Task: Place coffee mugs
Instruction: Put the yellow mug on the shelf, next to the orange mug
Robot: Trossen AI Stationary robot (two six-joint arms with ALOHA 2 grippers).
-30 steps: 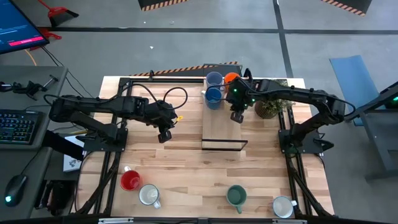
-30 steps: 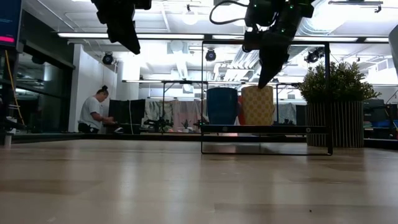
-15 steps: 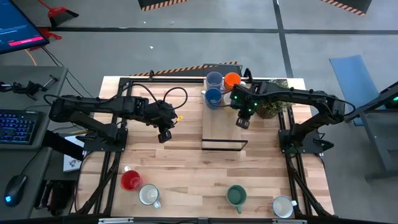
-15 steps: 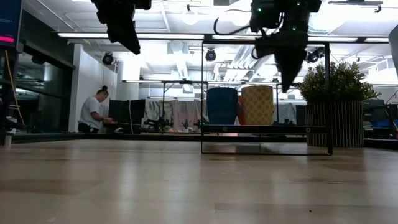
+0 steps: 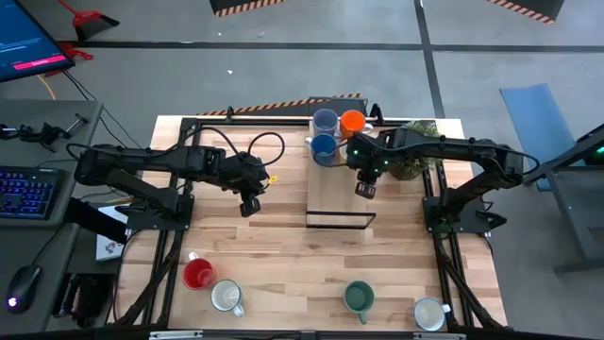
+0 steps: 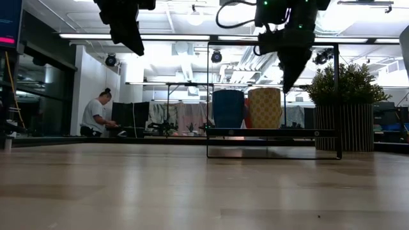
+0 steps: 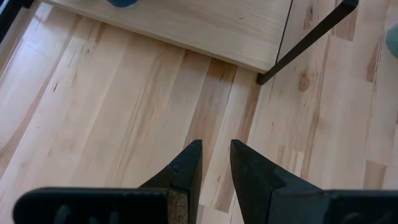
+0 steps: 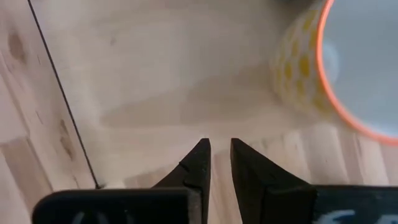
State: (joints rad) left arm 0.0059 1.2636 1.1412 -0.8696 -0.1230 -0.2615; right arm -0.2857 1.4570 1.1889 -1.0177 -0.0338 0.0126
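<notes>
Hovering over the shelf, the right gripper (image 8: 220,152) fingers, nearly together and empty, point beside the orange-rimmed mug (image 8: 348,68).

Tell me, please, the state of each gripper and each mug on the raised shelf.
left gripper: jaws narrowly apart, empty
right gripper: jaws narrowly apart, empty
light blue mug: upright
dark blue mug: upright
orange mug: upright
yellow-patterned mug: upright

Legible text, labels, brands, numbers, signs: none. The monitor (image 5: 24,42) left of the bench shows a pink bar with marks too small to read. The keyboard (image 5: 26,191) has lit keys, legends unreadable. No markings can be made out on the mugs or arms.
</notes>
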